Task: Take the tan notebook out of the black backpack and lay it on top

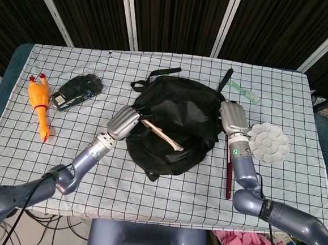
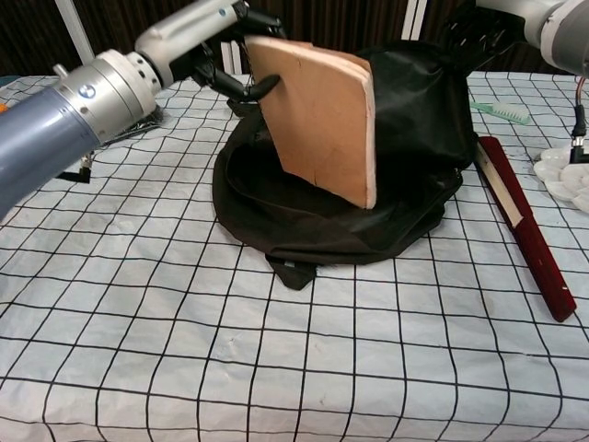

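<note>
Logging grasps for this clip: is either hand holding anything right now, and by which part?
The left hand grips the tan notebook by its upper corner, lifted edge-up above the black backpack. The right hand is at the backpack's right side; whether its fingers grip fabric cannot be told.

The tablecloth (image 1: 164,190) is white with a thin black grid, and at centre frame the backpack (image 1: 181,118) on it is plain black with a tan notebook (image 2: 317,115), pale cream along its page edge, standing against it. At far left lie a yellow-orange rubber chicken (image 1: 39,101) with red comb and feet and a black pouch (image 1: 77,91). Toward the right are a mint-green comb (image 1: 246,92), a white flower-shaped dish (image 1: 269,143) and a dark red stick (image 2: 526,226) with one pale face; both hands, left hand (image 1: 123,123) and right hand (image 1: 233,119), are silver-grey on blue-grey arms.
</note>
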Controlling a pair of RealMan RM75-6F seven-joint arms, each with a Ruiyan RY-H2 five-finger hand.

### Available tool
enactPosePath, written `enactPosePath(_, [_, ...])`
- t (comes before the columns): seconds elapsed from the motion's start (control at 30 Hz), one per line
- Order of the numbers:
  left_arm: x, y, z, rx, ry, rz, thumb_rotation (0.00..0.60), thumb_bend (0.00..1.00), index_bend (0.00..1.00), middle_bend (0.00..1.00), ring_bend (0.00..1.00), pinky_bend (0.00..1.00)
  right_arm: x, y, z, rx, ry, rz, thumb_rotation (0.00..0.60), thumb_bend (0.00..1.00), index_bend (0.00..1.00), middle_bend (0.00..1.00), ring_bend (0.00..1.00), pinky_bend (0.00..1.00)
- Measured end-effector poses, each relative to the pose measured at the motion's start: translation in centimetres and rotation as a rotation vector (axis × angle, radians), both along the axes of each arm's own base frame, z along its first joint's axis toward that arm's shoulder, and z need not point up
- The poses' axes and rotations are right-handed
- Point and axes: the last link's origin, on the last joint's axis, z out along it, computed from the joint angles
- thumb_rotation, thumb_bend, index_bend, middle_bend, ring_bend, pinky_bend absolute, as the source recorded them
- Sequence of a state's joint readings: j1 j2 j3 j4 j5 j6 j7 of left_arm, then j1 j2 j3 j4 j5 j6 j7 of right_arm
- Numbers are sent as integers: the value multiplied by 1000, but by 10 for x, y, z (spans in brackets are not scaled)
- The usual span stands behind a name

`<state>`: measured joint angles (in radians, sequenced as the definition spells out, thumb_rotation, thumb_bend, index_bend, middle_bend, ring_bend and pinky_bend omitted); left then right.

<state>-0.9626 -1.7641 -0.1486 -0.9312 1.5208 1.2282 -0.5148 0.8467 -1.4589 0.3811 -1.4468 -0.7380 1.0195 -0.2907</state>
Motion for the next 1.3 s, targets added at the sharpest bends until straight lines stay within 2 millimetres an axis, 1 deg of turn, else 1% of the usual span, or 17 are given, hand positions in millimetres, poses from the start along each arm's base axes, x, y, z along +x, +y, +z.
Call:
enactPosePath(0.23, [11, 5, 56, 56, -80, 29, 600, 459, 570, 547, 328, 368, -1, 3, 2, 3, -13, 3, 600, 534, 697, 593, 504, 280])
enactPosePath(0.4, [18, 12, 105, 123, -133, 55, 600, 458, 570, 547, 328, 370, -1, 8, 3, 14, -15, 16, 600, 534, 697, 593, 504, 280])
enactPosePath(0.53, [19, 18, 140, 198, -145, 77, 600, 458, 571, 547, 328, 370, -2, 14, 2, 29, -19, 22, 600, 535, 697, 593, 504, 280])
enactPosePath(0.57, [18, 19, 152, 226, -147, 87, 600, 458, 571, 547, 328, 370, -2, 17, 1, 35, -23, 24, 600, 535, 697, 593, 504, 280])
enactPosePath(0.77, [10, 23, 187, 300, -159, 134, 600, 451, 568, 544, 317, 360, -5, 38, -11, 92, -13, 55, 600, 533, 697, 592, 503, 280])
enactPosePath(0.87, [7, 22, 192, 295, -156, 145, 600, 450, 569, 547, 313, 359, -7, 53, -18, 131, 3, 80, 600, 525, 696, 582, 500, 279])
enactPosePath(0.9, [6, 22, 193, 296, -146, 145, 600, 450, 569, 547, 313, 359, -7, 58, -20, 142, 7, 89, 600, 508, 692, 569, 496, 279])
enactPosePath(0.93, [5, 22, 194, 300, -135, 145, 600, 450, 569, 547, 313, 359, -7, 63, -23, 154, 11, 99, 600, 462, 661, 535, 478, 276])
enactPosePath(1.0, [2, 21, 192, 309, -115, 148, 600, 450, 569, 546, 313, 359, -7, 78, -29, 188, 15, 120, 600, 349, 527, 435, 413, 246])
enactPosePath(1.03, [1, 21, 190, 309, -109, 151, 600, 450, 569, 546, 313, 359, -7, 85, -31, 206, 16, 128, 600, 289, 416, 358, 356, 219])
enactPosePath(1.07, [1, 20, 188, 307, -108, 154, 600, 450, 570, 546, 313, 359, -8, 95, -35, 240, 21, 140, 600, 248, 323, 281, 301, 192])
enactPosePath(1.13, [0, 21, 186, 308, -104, 154, 600, 450, 570, 547, 313, 359, -8, 106, -39, 280, 30, 149, 600, 210, 218, 182, 232, 163])
enactPosePath(1.17, [1, 22, 183, 309, -101, 153, 600, 450, 570, 547, 313, 359, -9, 115, -41, 313, 41, 156, 600, 196, 177, 144, 200, 153])
enactPosePath(1.2, [1, 22, 181, 308, -100, 153, 600, 450, 570, 547, 313, 359, -9, 121, -41, 336, 50, 162, 600, 193, 161, 132, 188, 150])
enactPosePath(1.3, [3, 25, 173, 304, -98, 156, 600, 450, 571, 548, 313, 358, -10, 136, -36, 388, 83, 181, 600, 190, 147, 121, 172, 148])
